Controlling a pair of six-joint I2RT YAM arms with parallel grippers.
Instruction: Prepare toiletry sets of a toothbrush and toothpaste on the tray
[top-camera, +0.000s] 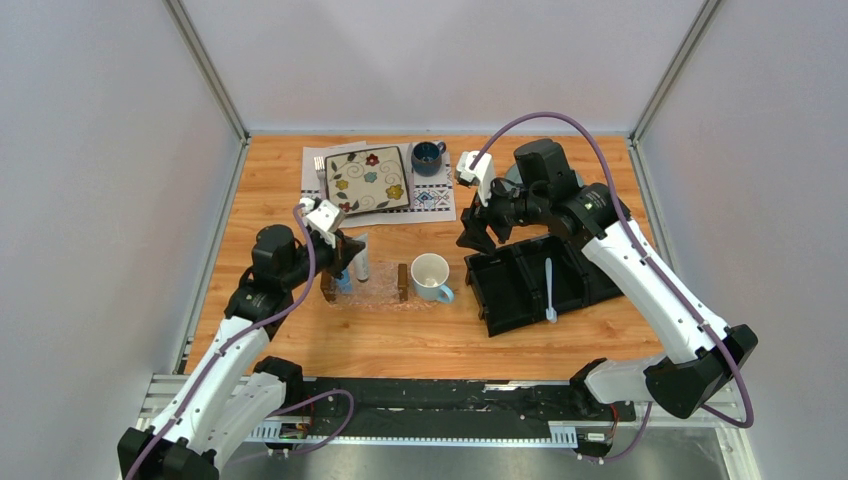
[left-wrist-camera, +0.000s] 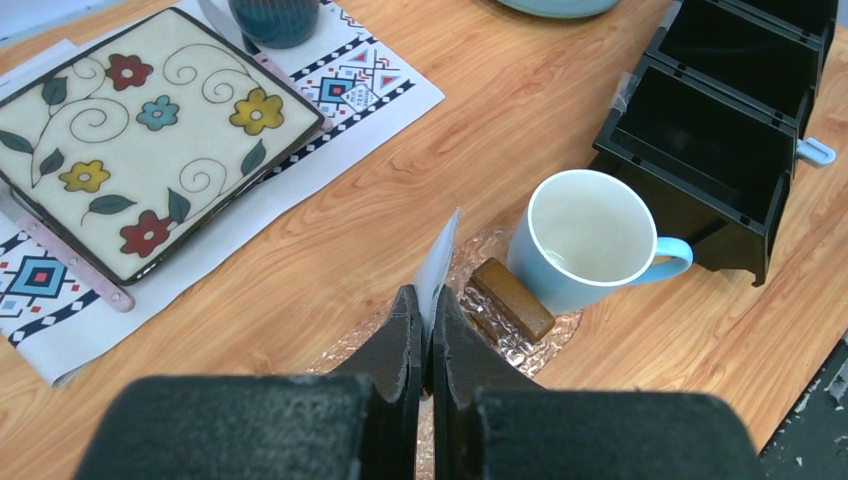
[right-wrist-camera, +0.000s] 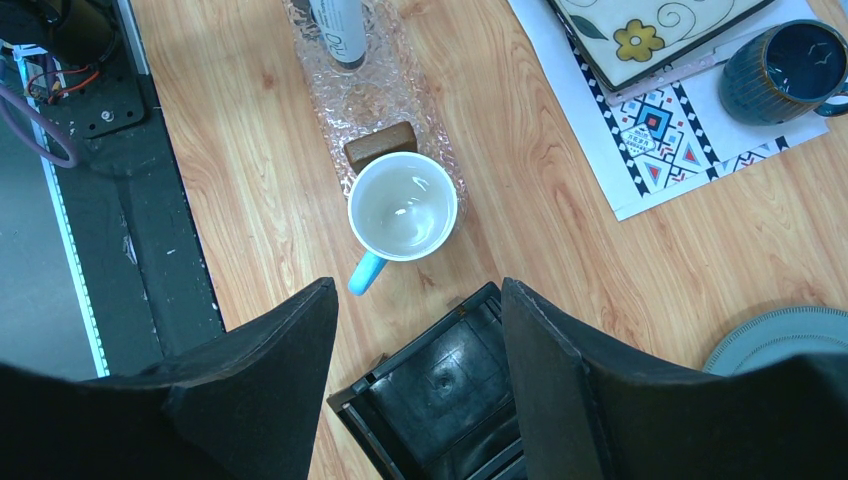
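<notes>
- Left tool (left-wrist-camera: 428, 300) clamps tight on a thin pale tube (left-wrist-camera: 440, 255) above the tray (top-camera: 402, 282), left of the surface's (top-camera: 300, 340) middle.
- Right tool (right-wrist-camera: 418, 290) gapes wide over the black organizer (top-camera: 510, 285).
- Toothbrush (top-camera: 549, 288) lies inside that organizer, toward the right edge.

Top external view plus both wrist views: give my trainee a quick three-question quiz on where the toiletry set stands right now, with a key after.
1. True or false: the slim white plastic toothbrush already lies on the clear textured tray with brown wooden ends.
2. The right fingers are: A open, near the black compartment organizer; B shut on the toothbrush; C shut on the white mug.
3. What do the left fingers pinch over the tray?
Key: 1 false, it lies in the organizer. 2 A. 3 a whitish squeeze tube, held by its flat end.
</notes>
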